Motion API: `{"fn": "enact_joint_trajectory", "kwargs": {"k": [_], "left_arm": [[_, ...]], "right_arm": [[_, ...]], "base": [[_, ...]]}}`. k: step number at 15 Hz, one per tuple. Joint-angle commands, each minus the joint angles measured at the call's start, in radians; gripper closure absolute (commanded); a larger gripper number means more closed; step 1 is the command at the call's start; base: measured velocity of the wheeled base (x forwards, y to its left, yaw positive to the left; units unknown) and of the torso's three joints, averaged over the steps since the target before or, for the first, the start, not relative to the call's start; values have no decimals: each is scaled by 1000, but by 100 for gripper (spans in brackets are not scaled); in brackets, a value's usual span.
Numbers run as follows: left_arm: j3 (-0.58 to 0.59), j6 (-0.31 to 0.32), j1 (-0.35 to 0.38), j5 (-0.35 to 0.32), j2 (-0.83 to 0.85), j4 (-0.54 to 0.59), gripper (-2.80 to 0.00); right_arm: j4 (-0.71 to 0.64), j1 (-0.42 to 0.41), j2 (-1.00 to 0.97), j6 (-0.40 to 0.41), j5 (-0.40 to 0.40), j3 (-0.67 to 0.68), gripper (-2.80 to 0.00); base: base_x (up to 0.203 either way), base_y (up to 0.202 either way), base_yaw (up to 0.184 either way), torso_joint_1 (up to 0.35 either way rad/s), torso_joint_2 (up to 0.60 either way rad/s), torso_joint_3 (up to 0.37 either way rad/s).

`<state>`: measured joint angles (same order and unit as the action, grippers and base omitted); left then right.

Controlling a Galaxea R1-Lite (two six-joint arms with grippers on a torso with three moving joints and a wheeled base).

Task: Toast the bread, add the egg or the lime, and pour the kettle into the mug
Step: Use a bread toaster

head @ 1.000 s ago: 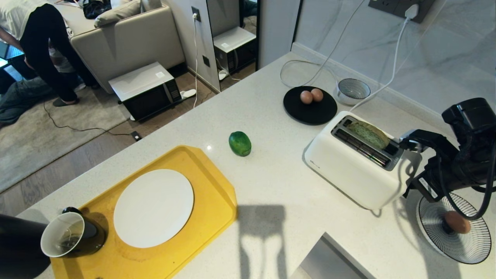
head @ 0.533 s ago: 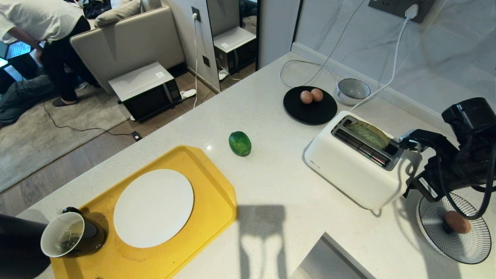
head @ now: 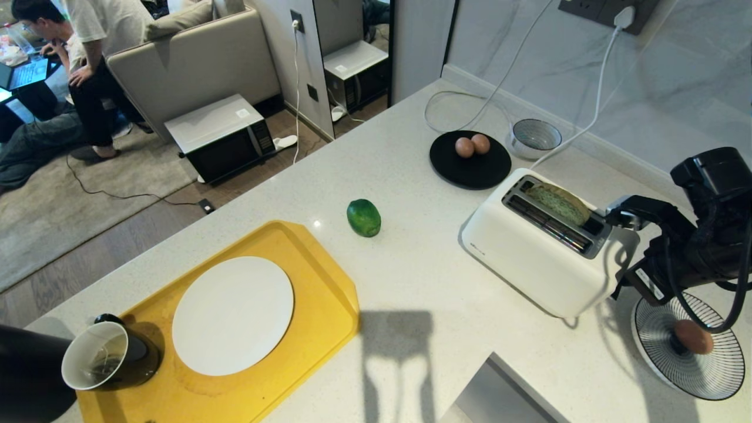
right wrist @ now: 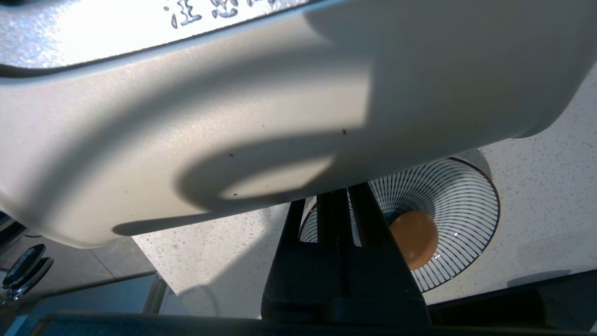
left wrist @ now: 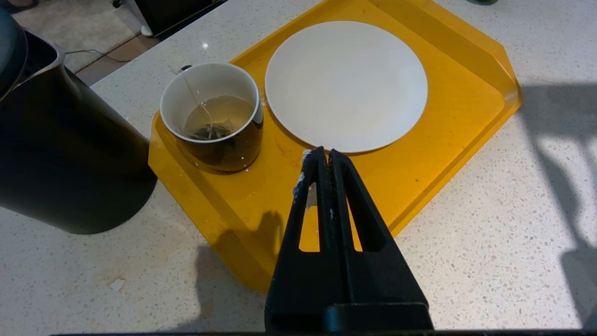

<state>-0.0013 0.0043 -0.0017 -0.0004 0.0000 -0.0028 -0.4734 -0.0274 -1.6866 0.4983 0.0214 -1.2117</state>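
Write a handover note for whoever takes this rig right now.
Left pincer: shut, empty, above the yellow tray.
Right pincer: shut, empty, at the toaster's end, tips hidden by its body.
Bread: in the toaster's far slot.
Lime: on the counter.
Eggs: two on the black plate; a third egg in the striped bowl.
Mug: on the tray, holds tea and a teabag; kettle beside it.
White plate: bare.
Left: plate the bread, add egg or lime.

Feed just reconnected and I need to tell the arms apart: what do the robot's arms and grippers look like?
Both grippers are matte black with two long tapering fingers with triangular cut-outs: the left gripper has whitish specks near its tips. The right gripper looks the same; its arm is blocky black, with looping black cables and a small white label.
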Motion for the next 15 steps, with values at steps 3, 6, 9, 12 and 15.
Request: {"fn": "enact_joint_trajectory", "kwargs": {"k": [3,6,9,12,15], "left_arm": [[0,0,0,0,2,0,0],[0,0,0,0,2,0,0],[0,0,0,0,1,0,0],[0,0,0,0,2,0,0],[0,0,0,0,2,0,0]], "right_arm": [[-2,0,5,2,0,0,0],[-2,-6,5,3,0,0,0],[-2,-6,5,3,0,0,0],[-2,-6,5,3,0,1,0],[-2,-6,7,3,0,0,0]], "base": [[0,0,0,0,0,0],[0,0,0,0,0,0],[0,0,0,0,0,0],[0,0,0,0,0,0],[0,0,0,0,0,0]]}}
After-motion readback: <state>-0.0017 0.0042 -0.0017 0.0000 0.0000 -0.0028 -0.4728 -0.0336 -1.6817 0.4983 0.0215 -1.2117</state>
